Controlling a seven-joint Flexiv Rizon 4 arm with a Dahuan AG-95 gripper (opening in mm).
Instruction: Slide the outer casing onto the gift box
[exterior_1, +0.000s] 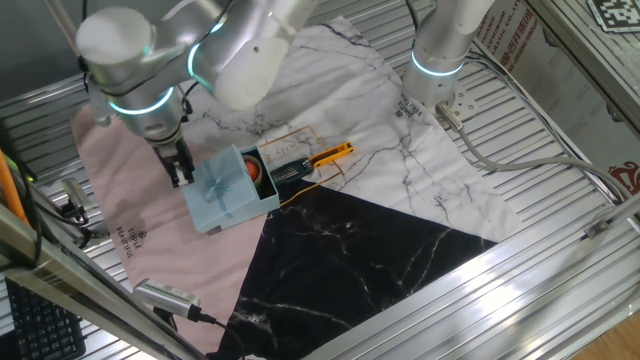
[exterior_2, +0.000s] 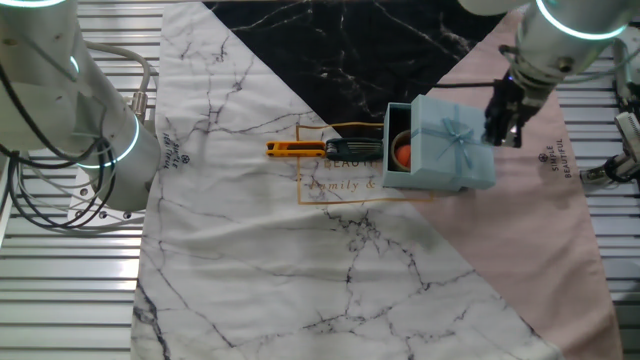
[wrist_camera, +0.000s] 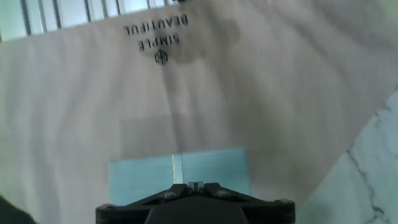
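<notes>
The pale blue outer casing (exterior_1: 222, 190) with its ribbon bow lies where the pink and marble cloths meet; it also shows in the other fixed view (exterior_2: 452, 150) and the hand view (wrist_camera: 143, 177). The gift box (exterior_1: 257, 170) sits partly inside the casing's open end, with its dark teal side and orange-red round piece (exterior_2: 401, 153) showing. My gripper (exterior_1: 179, 172) is shut and empty. It stands upright at the casing's closed side, opposite the box, right at its edge (exterior_2: 503, 128). In the hand view the closed fingertips (wrist_camera: 194, 185) meet over the blue surface.
A black tool with a yellow-orange handle (exterior_1: 322, 156) lies just beyond the gift box on the white marble cloth (exterior_2: 300, 150). A second arm's base (exterior_1: 440, 55) stands at the back. A black marble cloth (exterior_1: 350, 250) and metal slats surround the cloths.
</notes>
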